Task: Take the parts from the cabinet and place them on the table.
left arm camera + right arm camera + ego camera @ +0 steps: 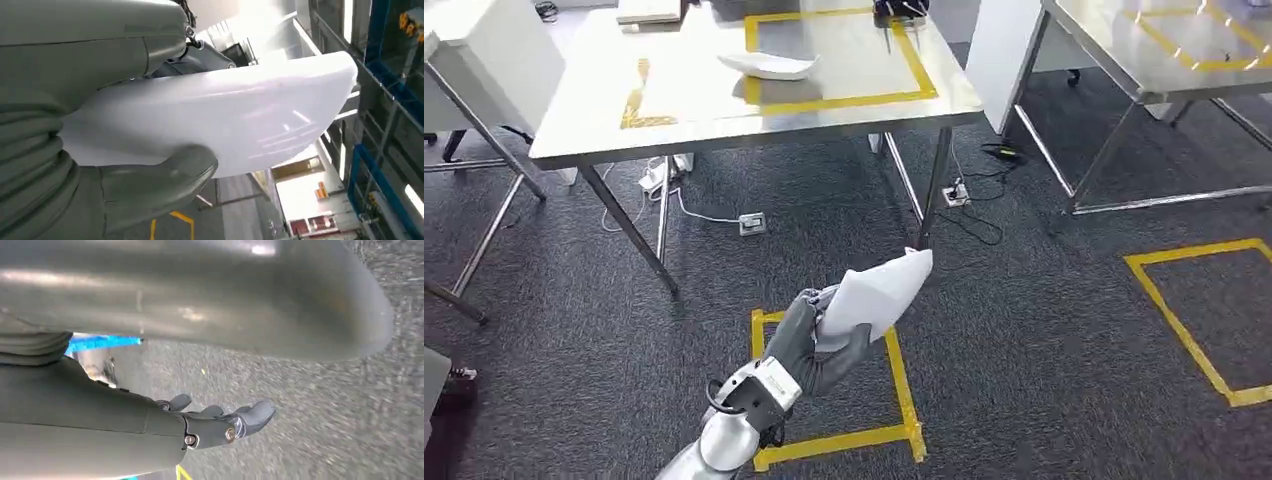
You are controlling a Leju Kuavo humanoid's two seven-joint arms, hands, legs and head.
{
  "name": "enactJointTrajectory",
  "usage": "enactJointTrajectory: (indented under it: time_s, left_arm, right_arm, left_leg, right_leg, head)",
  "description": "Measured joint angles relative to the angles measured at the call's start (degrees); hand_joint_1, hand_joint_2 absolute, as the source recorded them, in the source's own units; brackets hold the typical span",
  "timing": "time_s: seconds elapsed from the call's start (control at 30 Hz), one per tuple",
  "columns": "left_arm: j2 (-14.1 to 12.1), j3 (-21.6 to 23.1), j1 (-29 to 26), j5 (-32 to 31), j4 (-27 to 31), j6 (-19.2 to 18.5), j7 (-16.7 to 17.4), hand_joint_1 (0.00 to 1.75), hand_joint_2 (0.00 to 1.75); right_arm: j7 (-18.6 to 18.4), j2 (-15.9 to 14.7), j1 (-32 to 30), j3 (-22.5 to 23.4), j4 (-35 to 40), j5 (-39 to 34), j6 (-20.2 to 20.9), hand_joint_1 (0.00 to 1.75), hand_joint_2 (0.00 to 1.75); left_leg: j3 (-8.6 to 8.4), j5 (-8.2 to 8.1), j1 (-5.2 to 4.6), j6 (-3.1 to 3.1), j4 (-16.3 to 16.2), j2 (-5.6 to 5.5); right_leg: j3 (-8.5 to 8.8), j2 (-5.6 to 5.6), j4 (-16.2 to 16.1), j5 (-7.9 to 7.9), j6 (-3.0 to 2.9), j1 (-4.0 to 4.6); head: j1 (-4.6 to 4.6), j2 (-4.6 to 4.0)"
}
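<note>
Left robot hand (824,335) grips a white part (879,290) over the carpet; right robot hand (220,425) hangs slack, fingers apart, holding nothing. Recommend level carriage to the counter (584,120), setting down inside the yellow tape square (919,70) clear of the white part already there (769,66).

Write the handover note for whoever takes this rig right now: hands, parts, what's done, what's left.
Left hand grips a white part, held out above the carpet, short of the table; the thumb presses on its underside in the left wrist view.
Right hand holds nothing, fingers apart, over the carpet.
Done: another white part already lies on the table, on the edge of the yellow taped square.
Left: bring the held part to the table and set it down. The cabinet is not visible, so I cannot say whether more parts remain.
</note>
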State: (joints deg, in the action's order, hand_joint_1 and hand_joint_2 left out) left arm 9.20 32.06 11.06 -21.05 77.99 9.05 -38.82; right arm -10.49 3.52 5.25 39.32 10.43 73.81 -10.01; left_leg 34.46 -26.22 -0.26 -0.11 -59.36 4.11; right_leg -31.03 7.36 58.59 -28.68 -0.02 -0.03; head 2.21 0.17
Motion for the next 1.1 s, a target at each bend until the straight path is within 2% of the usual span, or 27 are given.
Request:
enactJointTrajectory:
  time_s: [0.07, 0.1, 0.13, 0.17, 0.23, 0.27, 0.3, 0.33, 0.37, 0.4, 0.43, 0.5, 0.57, 0.6, 0.63, 0.67, 0.7, 0.73, 0.77, 0.8, 0.83, 0.9, 0.93, 0.97, 1.03, 1.07, 1.1]
  left_arm:
    - [0.00, 0.00, -0.04, 0.00, 0.00, 0.02, 0.09, 1.75, 1.75]
    - [0.11, 0.00, -0.13, 0.00, 0.13, 0.00, 0.09, 1.75, 1.75]
    - [0.17, 0.00, 0.03, -0.02, 0.17, 0.00, 0.09, 1.75, 1.75]
    - [0.46, 0.04, 0.07, -0.02, 0.17, 0.00, 0.09, 1.75, 1.75]
    - [0.57, 0.13, -0.01, 0.00, 0.11, 0.00, 0.09, 1.75, 1.75]
    - [0.57, 0.13, -0.13, -0.02, 0.09, 0.00, 0.15, 1.75, 1.75]
    - [0.57, 0.13, -0.17, -0.02, 0.09, 0.00, 0.15, 1.75, 1.75]
    - [0.57, 0.13, -0.16, 0.00, 0.09, 0.00, 0.15, 1.75, 1.75]
    - [0.57, 0.13, -0.15, -0.02, 0.09, 0.00, 0.15, 1.75, 1.75]
    - [0.57, 0.13, -0.14, 0.00, 0.13, 0.00, 0.15, 1.75, 1.75]
    - [0.59, 0.13, -0.13, 0.00, 0.13, 0.00, 0.15, 1.75, 1.75]
    - [0.57, 0.13, -0.16, 0.00, 0.18, 0.00, 0.15, 1.75, 1.75]
    - [0.41, 0.13, -0.45, 0.00, 0.15, 0.00, 0.20, 1.75, 1.75]
    - [0.26, 0.13, -0.64, 0.02, 0.15, 0.00, 0.20, 1.75, 1.75]
    - [0.22, 0.13, -0.74, 0.06, 0.20, 0.11, 0.15, 1.75, 1.75]
    - [0.15, 0.13, -0.73, 0.09, 0.17, 0.11, 0.17, 1.75, 1.75]
    - [0.11, 0.13, -0.77, 0.09, 0.15, 0.15, 0.17, 1.75, 1.75]
    - [0.02, 0.13, -0.90, 0.11, 0.13, 0.20, 0.17, 1.75, 1.75]
    - [-0.11, 0.13, -1.08, 0.11, 0.11, 0.26, 0.20, 1.75, 1.75]
    - [-0.31, 0.13, -1.30, 0.13, 0.11, 0.28, 0.20, 1.75, 1.75]
    - [-0.46, 0.13, -1.47, 0.13, 0.11, 0.28, 0.20, 1.75, 1.75]
    - [-0.63, 0.13, -1.58, 0.13, 0.13, 0.33, 0.20, 1.75, 1.75]
    - [-0.68, 0.13, -1.54, 0.15, 0.15, 0.50, 0.26, 1.75, 1.75]
    - [-0.68, 0.13, -1.56, 0.15, 0.15, 0.63, 0.35, 1.75, 1.75]
    - [-0.70, 0.13, -1.62, 0.18, 0.20, 0.81, 0.41, 1.75, 1.75]
    - [-0.72, 0.13, -1.68, 0.17, 0.15, 0.81, 0.46, 1.75, 1.75]
    - [-0.76, 0.13, -1.71, 0.24, 0.11, 0.85, 0.70, 1.75, 1.75]
  right_arm:
    - [0.04, 0.00, 0.25, 0.04, 0.02, 0.00, 0.00, 0.00, 0.00]
    - [0.06, 0.00, 0.32, 0.04, 0.02, 0.02, 0.00, 0.00, 0.00]
    - [0.13, 0.00, 0.27, 0.09, 0.02, 0.02, 0.00, 0.00, 0.00]
    - [0.17, 0.00, 0.21, 0.11, 0.02, 0.04, 0.02, 0.00, 0.00]
    - [0.00, -0.13, -0.07, 0.20, 0.02, 0.02, 0.00, 0.00, 0.00]
    - [-0.06, -0.13, -0.21, 0.20, 0.02, 0.00, 0.02, 0.00, 0.00]
    - [-0.02, -0.13, -0.30, 0.20, 0.02, 0.00, 0.02, 0.00, 0.00]
    - [0.02, -0.13, -0.29, 0.22, 0.02, 0.02, 0.00, 0.00, 0.00]
    - [0.11, -0.13, -0.23, 0.22, 0.02, 0.09, 0.00, 0.00, 0.00]
    - [0.20, -0.13, -0.22, 0.22, 0.02, 0.11, 0.00, 0.00, 0.00]
    - [0.22, -0.13, -0.28, 0.22, 0.02, 0.11, -0.02, 0.00, 0.00]
    - [0.41, -0.11, -0.21, 0.24, 0.02, -0.11, -0.07, 0.00, 0.00]
    - [1.01, -0.11, -0.13, 0.37, 0.02, -0.57, -0.02, 0.00, 0.00]
    - [1.18, 0.02, -0.12, 0.44, 0.02, -0.81, -0.07, 0.00, 0.00]
    - [1.35, 0.04, -0.17, 0.61, 0.02, -0.81, -0.22, 0.00, 0.00]
    - [1.42, 0.04, -0.34, 0.74, 0.02, -0.70, -0.28, 0.00, 0.00]
    - [1.51, 0.04, -0.55, 0.76, 0.02, -0.61, -0.28, 0.00, 0.00]
    - [1.57, 0.04, -0.73, 0.76, 0.02, -0.57, -0.28, 0.00, 0.00]
    - [1.57, 0.04, -0.82, 0.76, 0.02, -0.39, -0.28, 0.00, 0.00]
    - [1.57, 0.04, -0.82, 0.76, 0.02, -0.15, -0.26, 0.00, 0.00]
    - [1.55, 0.04, -0.77, 0.76, 0.02, -0.05, -0.26, 0.00, 0.00]
    - [1.55, 0.13, -0.50, 0.76, 0.02, 0.15, -0.26, 0.00, 0.00]
    - [1.55, 0.24, -0.33, 0.76, 0.02, 0.20, -0.28, 0.00, 0.00]
    - [1.57, 0.39, -0.20, 0.76, 0.02, 0.20, -0.37, 0.00, 0.00]
    - [1.57, 0.39, -0.21, 0.76, 0.02, 0.17, -0.52, 0.00, 0.00]
    - [1.57, 0.35, -0.22, 0.76, 0.02, 0.17, -0.52, 0.00, 0.00]
    - [1.55, 0.35, -0.20, 0.76, 0.02, 0.15, -0.52, 0.00, 0.00]
  left_leg:
    - [0.28, 0.22, -0.07, 0.69, 0.11, -1.52]
    - [0.09, 0.53, 0.46, 1.13, 0.41, -2.27]
    - [0.25, 0.66, 0.58, 1.36, 0.43, -2.98]
    - [0.40, 0.80, 0.59, 1.68, 0.42, -3.65]
    - [0.69, 0.94, 0.57, 1.88, 0.39, -5.34]
    - [0.82, 1.04, 0.56, 1.87, 0.33, -6.37]
    - [0.86, 1.12, 0.58, 1.79, 0.26, -7.25]
    - [0.86, 1.21, 0.63, 1.66, 0.19, -8.24]
    - [0.85, 1.32, 0.68, 1.47, 0.09, -9.14]
    - [0.87, 1.40, 0.74, 1.28, 0.01, -9.90]
    - [1.04, 1.49, 0.72, 0.95, -0.07, -10.39]
    - [1.45, 1.76, 0.56, 0.03, 0.00, -11.35]
    - [1.52, 2.25, 0.76, -0.90, 0.58, -12.20]
    - [1.94, 2.19, 0.73, -1.18, 0.38, -11.85]
    - [2.41, 1.07, 0.47, -1.30, -0.90, -8.72]
    - [3.87, -1.30, 0.43, -1.42, -4.40, -6.32]
    - [5.83, -3.82, 0.50, -1.58, -9.01, -5.16]
    - [7.79, -5.91, 0.54, -1.70, -13.68, -4.72]
    - [9.00, -6.89, 0.54, -1.75, -16.76, -4.58]
    - [9.01, -6.58, 0.54, -1.70, -17.22, -4.49]
    - [7.72, -5.23, 0.53, -1.61, -15.27, -4.48]
    - [2.44, -1.15, 0.48, -1.12, -6.19, -4.38]
    - [-0.36, -0.48, 0.31, -0.56, -0.56, -3.98]
    - [-1.11, -0.92, -0.03, -0.42, -0.04, -3.89]
    - [-0.74, -0.51, 0.01, 0.04, 0.05, -4.12]
    - [-0.72, -0.29, 0.08, -0.24, 0.22, -4.23]
    - [-0.70, -0.27, 0.08, -0.21, 0.22, -4.27]
  right_leg:
    - [0.41, 1.59, -0.22, -0.05, 0.49, -0.14]
    - [0.42, -0.41, 0.22, -0.67, 1.17, -0.58]
    - [-0.25, -4.21, 2.13, -2.24, 1.35, -0.75]
    - [-2.06, -6.09, 6.03, -4.58, 1.48, -0.85]
    - [-6.42, -6.98, 15.05, -8.47, 1.62, -0.82]
    - [-8.01, -7.04, 17.89, -8.84, 1.61, -0.82]
    - [-8.04, -7.05, 17.49, -7.73, 1.56, -0.86]
    - [-6.61, -7.17, 14.17, -5.24, 1.44, -0.95]
    - [-4.38, -7.57, 9.32, -2.52, 1.34, -1.07]
    - [-1.85, -8.87, 4.02, -0.11, 1.28, -1.26]
    - [-0.39, -12.11, 0.71, -0.37, 1.28, -1.65]
    - [-0.70, -10.96, 0.52, -0.12, 1.12, -1.17]
    - [-0.71, -10.33, 0.49, 0.20, 0.33, -0.92]
    - [-0.66, -9.68, -0.04, 0.68, -0.29, -1.47]
    - [-0.65, -9.33, -0.15, 0.87, -0.71, -1.33]
    - [-0.76, -8.97, -0.14, 0.95, -1.09, -1.18]
    - [-0.85, -8.40, -0.12, 0.95, -1.16, -1.00]
    - [-0.93, -7.85, -0.10, 0.93, -1.22, -0.88]
    - [-1.02, -7.39, -0.06, 0.93, -1.24, -0.82]
    - [-1.06, -7.03, -0.01, 0.93, -1.24, -0.80]
    - [-1.08, -6.75, 0.04, 0.92, -1.23, -0.76]
    - [-1.03, -6.44, 0.21, 0.85, -1.15, -0.70]
    - [-1.04, -6.29, 0.34, 0.76, -1.00, -0.70]
    - [-1.33, -6.19, 0.55, 0.64, -0.68, -0.27]
    - [-1.43, -6.07, 0.37, 0.88, -0.12, -0.40]
    - [-1.42, -6.10, 0.47, 0.82, -0.76, -0.25]
    - [-1.38, -6.04, 0.34, 0.92, -0.84, -0.30]
  head:
    - [0.02, 0.00]
    - [0.00, 0.00]
    - [-0.07, 0.00]
    - [-0.31, 0.00]
    - [-0.35, 0.00]
    - [-0.35, 0.00]
    - [-0.35, 0.00]
    - [-0.35, 0.00]
    - [-0.35, 0.00]
    - [-0.35, 0.00]
    - [-0.35, 0.00]
    - [-0.33, 0.00]
    - [-0.35, 0.00]
    - [-0.35, 0.00]
    - [-0.16, 0.00]
    - [0.24, 0.00]
    - [0.24, 0.00]
    - [0.22, 0.00]
    - [0.24, 0.00]
    - [0.22, 0.00]
    - [0.24, 0.00]
    - [0.24, 0.00]
    - [0.24, 0.00]
    - [0.20, 0.00]
    - [0.20, 0.00]
    - [0.17, 0.00]
    - [0.17, 0.00]
